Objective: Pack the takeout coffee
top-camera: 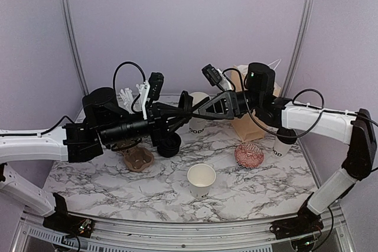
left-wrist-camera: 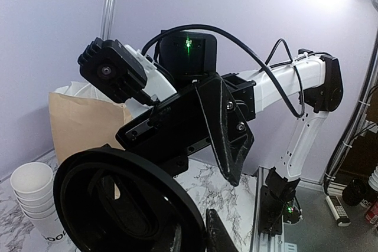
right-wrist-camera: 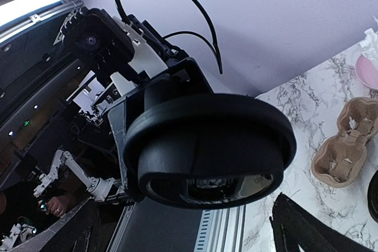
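Left tool (top-camera: 179, 114) clamped on black lid (right-wrist-camera: 209, 146), held up mid-frame facing right tool (right-wrist-camera: 195, 231), jaws wide apart, prob. for a handover. Lidded takeout coffee (top-camera: 284, 141) stands right-of-frame on desk (top-camera: 118, 181), nr brown bag (top-camera: 245, 127).

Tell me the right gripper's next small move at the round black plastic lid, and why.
Probably ease the right gripper forward and close on the rim of the round black plastic lid: its jaws stand wide open facing the lid, the left gripper holds it pinched, and a lidless white paper cup waits on the table.

One lidded cup (top-camera: 284, 144), one bag (top-camera: 241, 129), one carrier (top-camera: 138, 159)
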`<state>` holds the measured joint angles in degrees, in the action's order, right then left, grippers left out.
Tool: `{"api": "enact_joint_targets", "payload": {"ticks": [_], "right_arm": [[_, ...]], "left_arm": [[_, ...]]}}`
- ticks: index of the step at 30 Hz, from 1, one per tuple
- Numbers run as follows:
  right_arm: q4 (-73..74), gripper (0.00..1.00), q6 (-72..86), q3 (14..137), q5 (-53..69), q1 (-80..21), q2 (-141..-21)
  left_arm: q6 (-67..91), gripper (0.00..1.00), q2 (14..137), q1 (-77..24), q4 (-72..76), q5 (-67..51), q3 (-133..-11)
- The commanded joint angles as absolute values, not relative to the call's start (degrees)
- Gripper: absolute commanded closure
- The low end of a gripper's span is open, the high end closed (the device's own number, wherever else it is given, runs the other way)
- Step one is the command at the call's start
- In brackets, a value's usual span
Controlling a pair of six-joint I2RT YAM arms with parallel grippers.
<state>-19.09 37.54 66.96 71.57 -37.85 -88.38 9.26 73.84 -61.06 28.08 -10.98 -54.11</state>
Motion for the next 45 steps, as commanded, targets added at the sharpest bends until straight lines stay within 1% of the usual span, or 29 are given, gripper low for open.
{"api": "enact_joint_targets", "payload": {"ticks": [1,10,15,18,19,23,29,34,45], "right_arm": [[-21.7,0.02,38.9,70.7,72.8,-38.8,-89.8],[-23.6,0.07,40.9,71.6,72.2,-38.8,-91.0],[-23.0,0.08,40.6,71.5,71.6,-38.8,-90.9],[-22.5,0.12,40.3,71.3,71.3,-38.7,-90.8],[-22.1,0.13,39.9,71.2,71.0,-38.5,-90.9],[-19.8,0.09,38.5,71.2,70.1,-38.0,-91.0],[-19.1,0.07,38.1,70.6,70.3,-37.7,-91.0],[-20.1,0.04,38.7,70.7,71.1,-37.8,-91.1],[-20.1,0.04,38.9,72.5,71.6,-38.8,-92.7]], "left_arm": [[10.0,0.86,74.5,-60.9,31.5,-12.7,-54.3],[10.3,0.86,75.9,-61.5,32.2,-13.8,-55.2],[10.2,0.86,76.3,-62.0,32.3,-13.8,-55.5],[10.3,0.86,76.3,-62.1,32.4,-13.8,-55.5],[10.3,0.86,76.2,-62.1,32.5,-13.7,-55.5],[9.3,0.86,75.1,-62.5,32.8,-12.0,-55.3],[8.2,0.87,73.4,-62.7,32.9,-9.5,-54.3],[8.6,0.87,74.4,-62.7,32.9,-10.1,-54.6],[9.7,0.91,77.1,-62.7,32.9,-12.5,-56.2]]}}
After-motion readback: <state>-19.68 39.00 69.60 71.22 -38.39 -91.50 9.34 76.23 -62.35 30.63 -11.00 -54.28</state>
